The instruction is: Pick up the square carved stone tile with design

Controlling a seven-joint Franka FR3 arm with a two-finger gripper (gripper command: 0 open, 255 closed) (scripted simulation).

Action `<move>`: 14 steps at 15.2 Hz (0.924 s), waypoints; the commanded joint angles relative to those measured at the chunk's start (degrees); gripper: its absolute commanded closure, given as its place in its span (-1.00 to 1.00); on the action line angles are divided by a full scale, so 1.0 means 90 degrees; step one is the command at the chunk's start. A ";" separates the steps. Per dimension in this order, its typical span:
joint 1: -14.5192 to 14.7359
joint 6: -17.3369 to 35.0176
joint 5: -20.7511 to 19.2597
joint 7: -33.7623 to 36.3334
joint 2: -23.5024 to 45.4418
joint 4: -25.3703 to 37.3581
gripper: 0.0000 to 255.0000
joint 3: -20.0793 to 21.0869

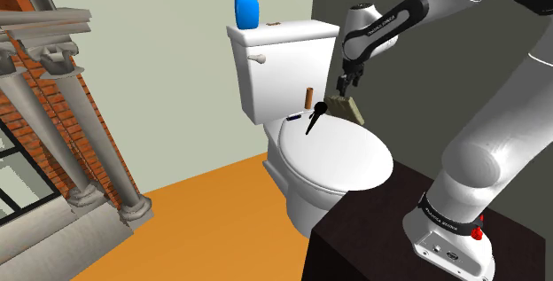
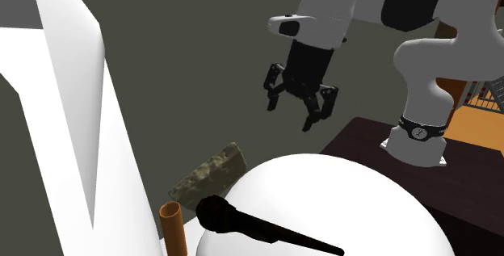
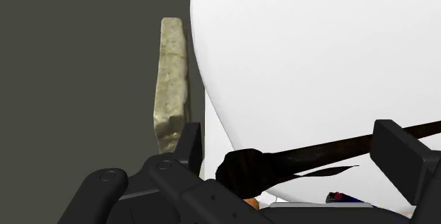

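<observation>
Hovers with gripper (image 2: 292,111) jaws apart above stone tile (image 2: 212,174) propped on edge beside toilet lid (image 2: 355,190); risks toppling it or snagging black tool (image 2: 258,226) if lowered off-centre.

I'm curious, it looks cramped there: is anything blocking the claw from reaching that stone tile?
Nothing visible does. The open gripper hangs above the stone tile with only air between; a black microphone lies close beside it.

Shoulder view looks past the stand (image 1: 363,235) at the toilet (image 1: 284,71). Second exterior view faces back, close. Wrist view is nearest. All share lid (image 1: 332,157) and tile (image 1: 348,109).
</observation>
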 commanded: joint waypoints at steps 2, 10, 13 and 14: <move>-0.0136 0.0394 -0.0084 -0.0056 0.0703 0.0387 -1.00 -0.0143; -0.0507 0.0986 -0.0030 -0.0295 0.2482 0.1776 -1.00 -0.0396; -0.0571 0.1101 -0.0012 -0.0312 0.2780 0.1986 -1.00 -0.0416; -0.0573 0.1169 -0.0019 -0.0292 0.2838 0.1974 -1.00 -0.0419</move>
